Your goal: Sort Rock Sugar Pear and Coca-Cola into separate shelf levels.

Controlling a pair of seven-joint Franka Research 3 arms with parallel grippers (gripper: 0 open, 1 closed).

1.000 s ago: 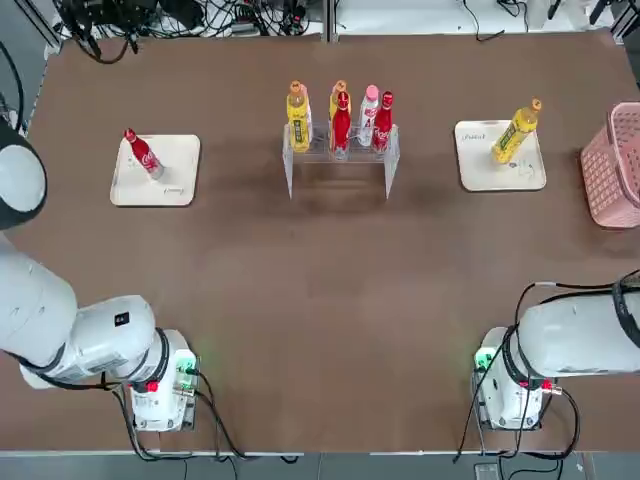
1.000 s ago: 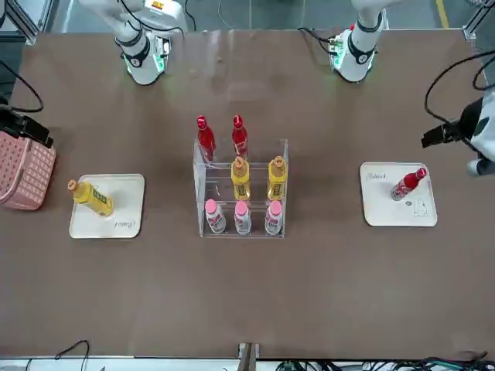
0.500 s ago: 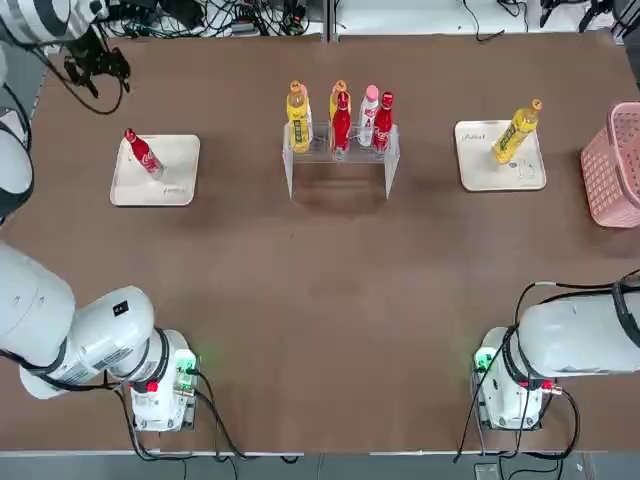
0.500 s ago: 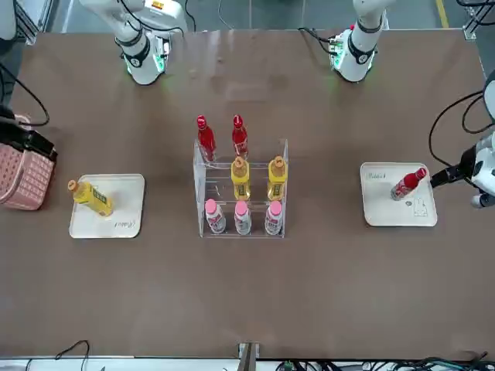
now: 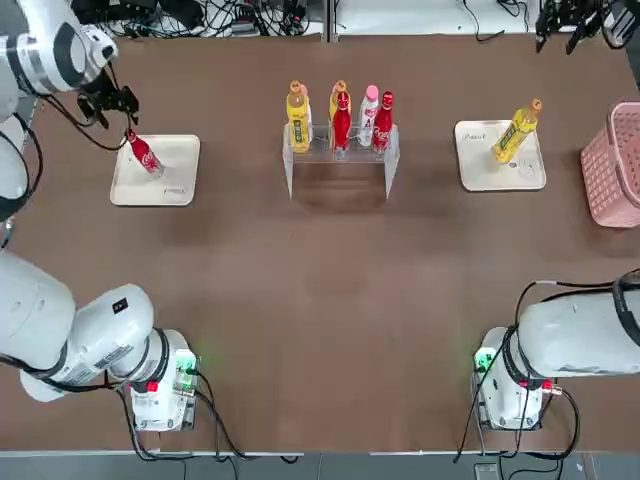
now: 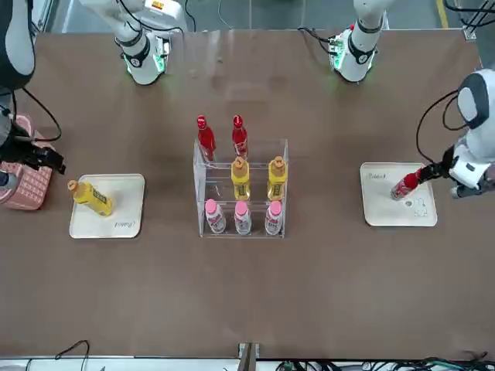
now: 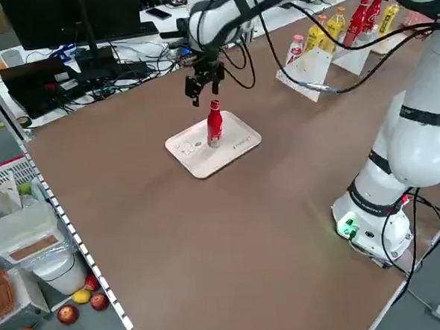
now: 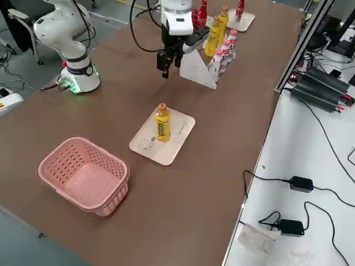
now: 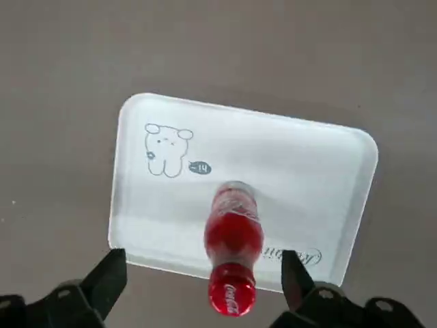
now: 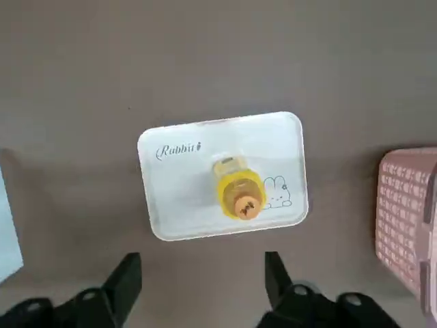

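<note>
One Coca-Cola bottle [image 5: 143, 154] stands on the beige left tray [image 5: 170, 175]. My left gripper [image 5: 118, 103] hovers just above it, open, and in the left wrist view the fingers [image 9: 109, 270] stand on either side of the red cap [image 9: 232, 297] without touching. A Rock Sugar Pear bottle [image 5: 515, 131] stands on the right tray [image 5: 485, 165]. My right gripper [image 5: 560, 20] hangs open, high over the far right corner, with that bottle [image 10: 237, 191] below it. The clear rack [image 5: 340, 160] holds two red, two yellow and three pink-capped white bottles [image 6: 242, 218].
A pink basket [image 5: 612, 165] sits at the table's right edge beside the right tray. Cables lie along the far edge [image 5: 200, 15]. Both arm bases [image 5: 160, 390] stand at the near edge. Bare brown tabletop [image 5: 330, 290] spreads between the rack and the bases.
The left gripper has swung in from the table's left side and come down over the red bottle. The right gripper has come down a little and still hangs high near the pink basket.
</note>
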